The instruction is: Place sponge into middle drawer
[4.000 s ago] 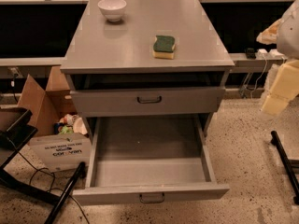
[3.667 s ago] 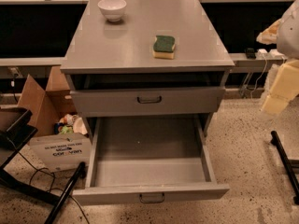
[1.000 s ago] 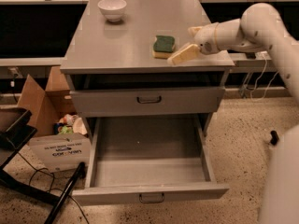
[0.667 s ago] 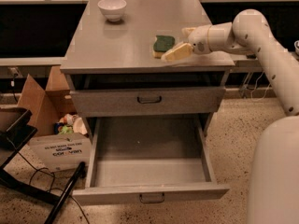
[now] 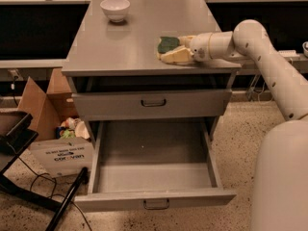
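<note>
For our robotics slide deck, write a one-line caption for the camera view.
Pincer at the sponge on the cabinet top, middle drawer open below.

sponge (image 5: 166,44) half hidden by tool (image 5: 176,49) over it, arm (image 5: 270,67) cut off at right

The robot's arm (image 5: 274,76) is smooth, glossy white plastic, built of rounded tubular segments, with a bulbous elbow joint (image 5: 248,31) in the upper right of the frame. Small dark dots (image 5: 266,61) run along one segment. A short cylindrical wrist (image 5: 211,45) leads into the pale cream end effector (image 5: 171,49), at upper centre-right. A broad, rounded white body shell (image 5: 281,177) fills the lower right corner.
</note>
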Action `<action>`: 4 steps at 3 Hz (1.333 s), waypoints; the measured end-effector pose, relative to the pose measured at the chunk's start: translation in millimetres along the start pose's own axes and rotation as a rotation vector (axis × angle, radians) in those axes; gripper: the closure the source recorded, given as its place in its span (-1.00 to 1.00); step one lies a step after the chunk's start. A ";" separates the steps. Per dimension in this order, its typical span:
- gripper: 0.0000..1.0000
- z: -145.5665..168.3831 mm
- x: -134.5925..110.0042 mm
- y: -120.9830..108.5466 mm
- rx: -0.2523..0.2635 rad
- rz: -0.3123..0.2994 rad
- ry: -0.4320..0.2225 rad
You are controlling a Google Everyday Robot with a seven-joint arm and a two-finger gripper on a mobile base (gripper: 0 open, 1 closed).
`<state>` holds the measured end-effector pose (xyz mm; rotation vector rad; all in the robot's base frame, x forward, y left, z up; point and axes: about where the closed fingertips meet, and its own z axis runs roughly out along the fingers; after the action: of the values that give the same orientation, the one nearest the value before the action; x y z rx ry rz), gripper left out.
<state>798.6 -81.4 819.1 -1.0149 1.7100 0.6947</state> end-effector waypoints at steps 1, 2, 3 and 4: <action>0.47 -0.1 -0.3 0.0 0.000 0.000 0.000; 1.00 -7.9 -3.8 -3.6 0.020 0.001 0.015; 1.00 -44.5 -6.4 1.6 0.125 -0.036 0.189; 1.00 -99.4 -28.2 20.0 0.272 -0.071 0.287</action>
<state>740.0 -144.4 879.8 -1.0112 1.9423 0.2678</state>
